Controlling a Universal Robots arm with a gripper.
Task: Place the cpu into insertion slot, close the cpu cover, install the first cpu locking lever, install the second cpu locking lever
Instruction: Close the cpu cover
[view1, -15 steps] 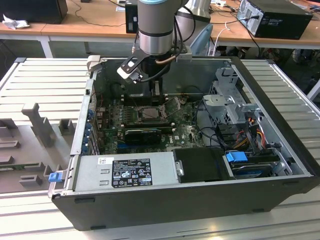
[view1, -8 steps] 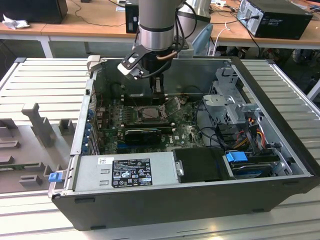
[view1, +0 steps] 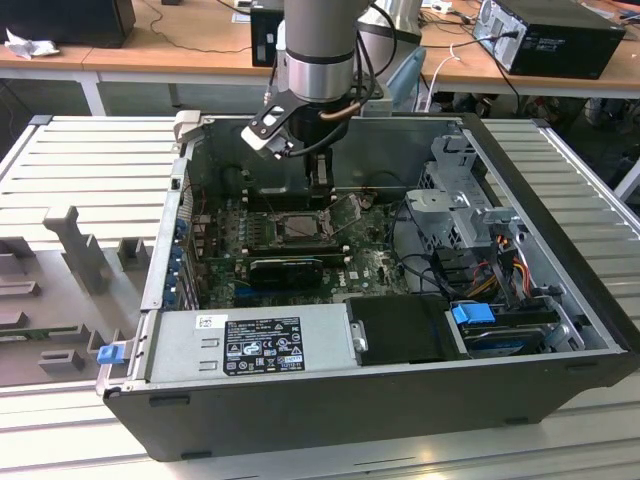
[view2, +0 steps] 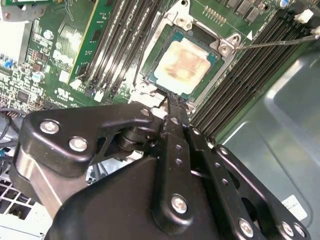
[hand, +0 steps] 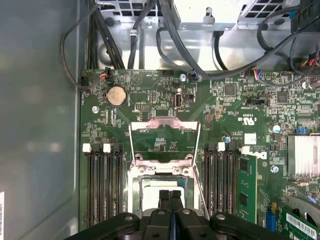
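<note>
Just over cpu (view2: 186, 66), hand (view2: 172, 101) closed.

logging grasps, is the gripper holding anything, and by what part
Nothing held: the gripper has its fingers shut against each other, tips by the cpu lying in the insertion slot.

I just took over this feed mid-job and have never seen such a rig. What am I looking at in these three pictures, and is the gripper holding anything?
The exterior view shows one robot arm reaching down into an open computer case lying on a slatted table. The two wrist views come from cameras riding on the arm, looking past its black gripper at the green motherboard. The cpu sits in the insertion slot. The cpu cover stands open, tilted up from the slot. The gripper hangs just over the slot's edge, shut, holding nothing that I can see.
</note>
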